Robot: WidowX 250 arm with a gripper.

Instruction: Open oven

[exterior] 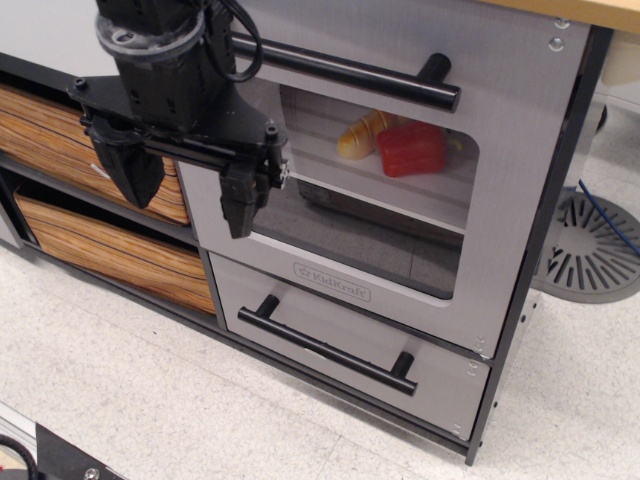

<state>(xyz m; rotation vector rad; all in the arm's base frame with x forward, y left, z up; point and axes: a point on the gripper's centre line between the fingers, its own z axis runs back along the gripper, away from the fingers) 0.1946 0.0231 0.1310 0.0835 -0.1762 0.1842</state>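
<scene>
The gripper (185,185) hangs in front of the oven's (400,190) left edge, its two black fingers (240,200) spread apart and holding nothing. The oven door looks shut, its bar handle (345,72) up and to the right of the gripper. Behind the window (375,190) lie a red item (410,150) and a yellow one (360,135), perhaps toy food. A grey drawer (340,345) sits below; wood-grain drawers (100,190) stand left.

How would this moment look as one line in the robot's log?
task: open oven | door: shut | tool: open, left of window, below handle | grasp: none
</scene>
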